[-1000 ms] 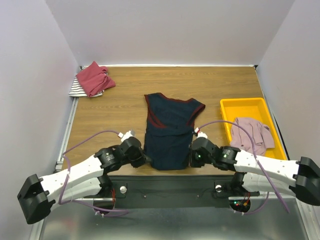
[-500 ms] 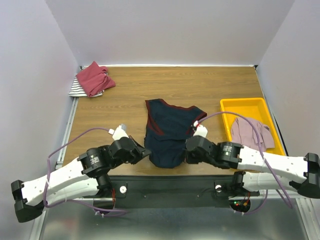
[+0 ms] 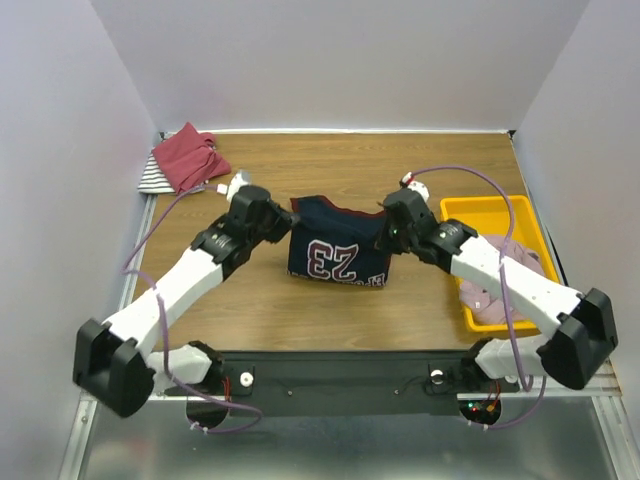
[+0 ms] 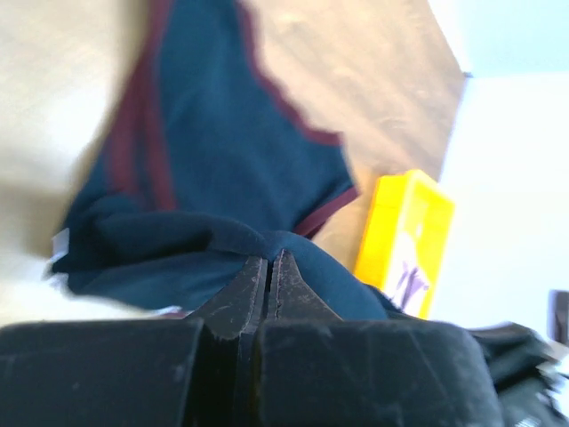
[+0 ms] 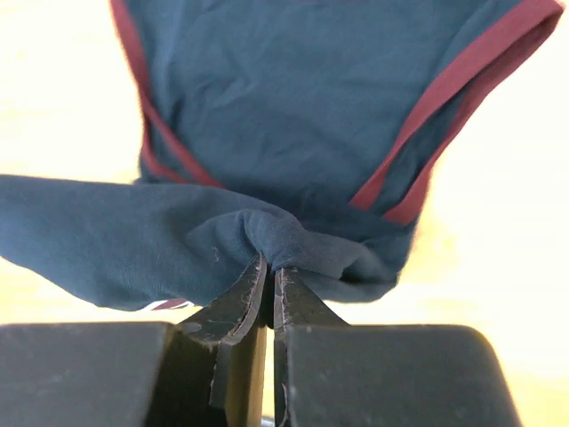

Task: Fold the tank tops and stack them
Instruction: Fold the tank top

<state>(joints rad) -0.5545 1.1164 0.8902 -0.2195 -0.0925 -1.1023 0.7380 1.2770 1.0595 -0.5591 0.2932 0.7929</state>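
Both jaws swung hem forward — navy tank top [image 3: 337, 252] folded.

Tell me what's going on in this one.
Both arms are mid-fold on the navy tank top. The left gripper and the right gripper each have their jaws shut on a bunch of its cloth, one at each side. The shirt is doubled over, with the white-edged maroon 23 print facing up. A red top lies on a striped top in the far left corner. A pink top lies in the yellow tray.
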